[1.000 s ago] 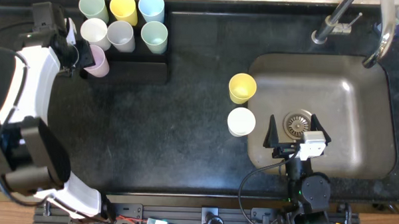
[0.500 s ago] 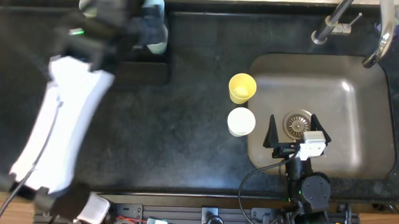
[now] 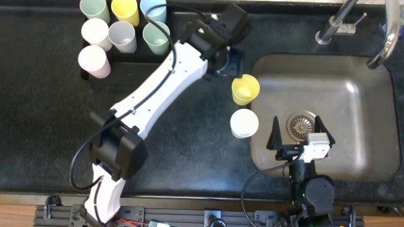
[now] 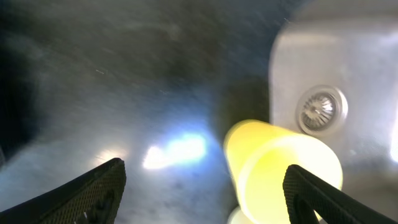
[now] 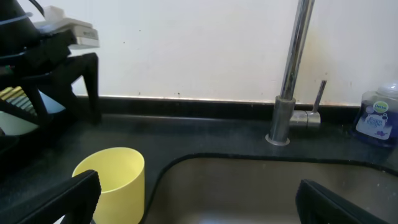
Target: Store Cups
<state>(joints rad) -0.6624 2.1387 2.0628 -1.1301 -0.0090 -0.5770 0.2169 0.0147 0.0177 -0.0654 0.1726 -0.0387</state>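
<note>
left claw (image 4: 204,171): jaws spread wide, empty. It hangs over the counter (image 3: 187,147).
yellow cup (image 4: 281,167): just ahead of the claw, off toward one finger rather than centred. It stands on the counter at the sink's edge, nothing touching it.
cup axis: long axis vertical, mouth up, base on the counter. The right wrist view confirms it's upright.
step (my read): you're lining up the pick on this cup. Centre the claw so the wall sits between the fingers, come straight down the vertical axis and close gently. Thin plastic will likely flex.
risk: closing off-centre could tip the cup into the sink or onto its neighbour.
white cup (image 3: 244,123): just past the yellow one, close beside it but apparently not touching. Can't tell whether its mouth is up or down.
sink (image 3: 364,92): right beside both cups.
cup rack (image 3: 146,72): well apart from the claw, across the counter. Seven stored cups (image 3: 122,35) stand there, with bare room in its front row, so plan the drop there.
right claw (image 3: 301,134): farthest off, over the sink, jaws open, empty.
</note>
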